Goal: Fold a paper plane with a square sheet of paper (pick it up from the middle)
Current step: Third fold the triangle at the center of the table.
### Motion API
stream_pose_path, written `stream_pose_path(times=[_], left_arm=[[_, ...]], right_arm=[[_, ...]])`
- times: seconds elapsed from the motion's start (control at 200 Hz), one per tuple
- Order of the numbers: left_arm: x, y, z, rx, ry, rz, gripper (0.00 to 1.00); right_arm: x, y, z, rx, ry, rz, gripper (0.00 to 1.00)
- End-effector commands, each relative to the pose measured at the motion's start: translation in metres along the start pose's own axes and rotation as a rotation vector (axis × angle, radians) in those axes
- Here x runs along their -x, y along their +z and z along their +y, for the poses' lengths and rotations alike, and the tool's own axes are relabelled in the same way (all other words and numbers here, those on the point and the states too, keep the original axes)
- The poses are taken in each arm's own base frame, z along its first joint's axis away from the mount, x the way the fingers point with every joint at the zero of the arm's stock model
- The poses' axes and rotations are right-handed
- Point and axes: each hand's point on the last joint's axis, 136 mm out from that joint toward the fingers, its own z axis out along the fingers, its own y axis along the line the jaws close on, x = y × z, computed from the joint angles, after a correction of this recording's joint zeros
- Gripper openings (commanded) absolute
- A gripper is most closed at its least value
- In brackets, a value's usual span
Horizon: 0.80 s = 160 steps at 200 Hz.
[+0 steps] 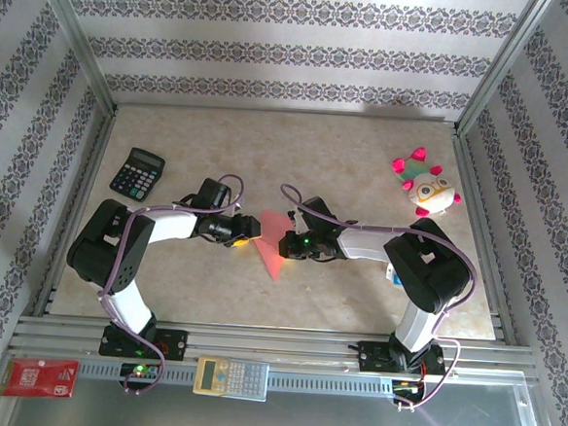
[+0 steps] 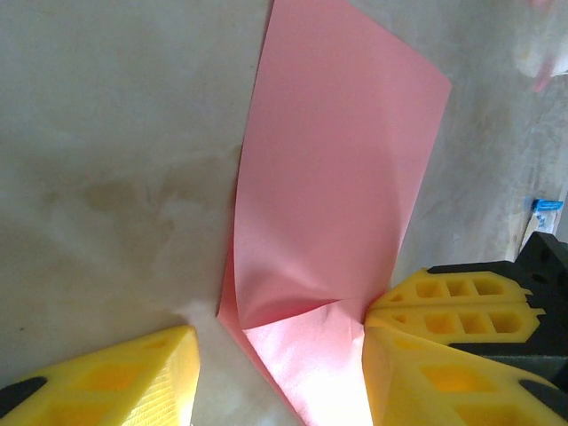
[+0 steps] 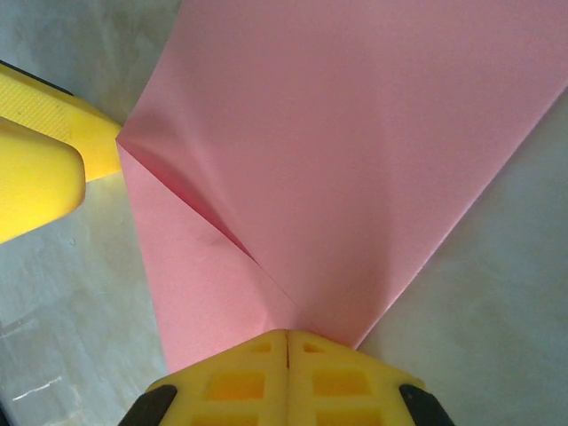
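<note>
Square sheet of paper (image 3: 355, 160), creased, tip hidden inside right pincer (image 3: 287, 337)

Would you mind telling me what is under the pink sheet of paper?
The beige table shows all round the square sheet of paper, which the right gripper pinches. The patch directly under the sheet is covered, so I cannot tell what lies there.

Beige tabletop (image 1: 346, 159) here: black calculator (image 1: 137, 173) lying well left of the left pincer (image 1: 249, 232), plush toy (image 1: 424, 187) off past the right pincer (image 1: 284, 244), pink paper (image 1: 274, 256) partly resting on it between the two.
</note>
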Motion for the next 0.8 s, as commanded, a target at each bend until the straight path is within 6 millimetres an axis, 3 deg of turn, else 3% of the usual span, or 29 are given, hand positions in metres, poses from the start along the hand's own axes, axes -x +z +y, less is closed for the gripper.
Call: stream_pose_path(times=[0.0, 0.465, 0.794], left_arm=[[-0.002, 0.008, -0.01, -0.036, 0.018, 0.032, 0.52], [0.003, 0.009, -0.018, -0.068, 0.02, 0.022, 0.43], [0.002, 0.009, -0.015, -0.057, 0.017, 0.021, 0.24]], right_arm=[[-0.007, 0.004, -0.018, -0.04, 0.009, 0.025, 0.0], [-0.011, 0.006, -0.021, -0.042, 0.015, 0.037, 0.0], [-0.003, 0.005, -0.019, -0.03, -0.006, 0.039, 0.0]])
